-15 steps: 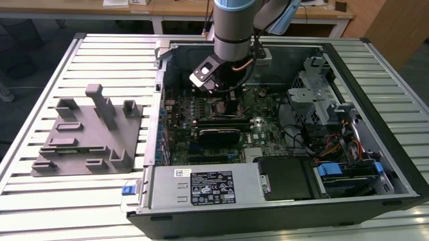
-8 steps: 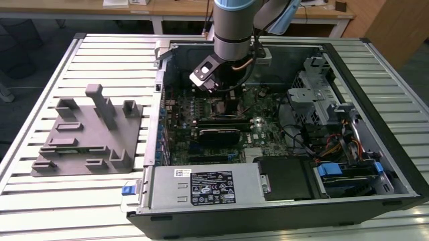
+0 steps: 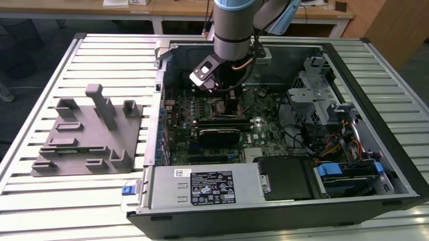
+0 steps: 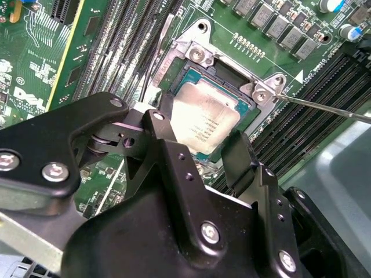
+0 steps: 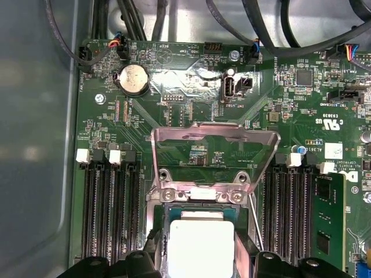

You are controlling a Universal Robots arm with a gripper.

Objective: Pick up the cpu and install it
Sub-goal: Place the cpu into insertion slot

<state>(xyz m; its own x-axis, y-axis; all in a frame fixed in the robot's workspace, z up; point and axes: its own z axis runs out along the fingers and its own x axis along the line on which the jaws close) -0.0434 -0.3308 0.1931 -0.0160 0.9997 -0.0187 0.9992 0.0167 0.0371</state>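
Item: the cpu (image 4: 206,116), silvery square chip, lay within the socket frame (image 4: 200,55) on the motherboard (image 5: 174,104), inside the open computer case (image 3: 375,65) on the bench (image 3: 100,50).
Claw (image 4: 202,128): part open, fingers astride opposite chip edges, not gripping it.
Load plate (image 5: 214,147): raised clear of the socket.
Grey fixture block (image 3: 87,135): well apart, on the exterior view's left.
Step, as judged: installation, chip at or nearly at its seat.
Requirement, as judged: chip level and square to the frame, no side pressure.
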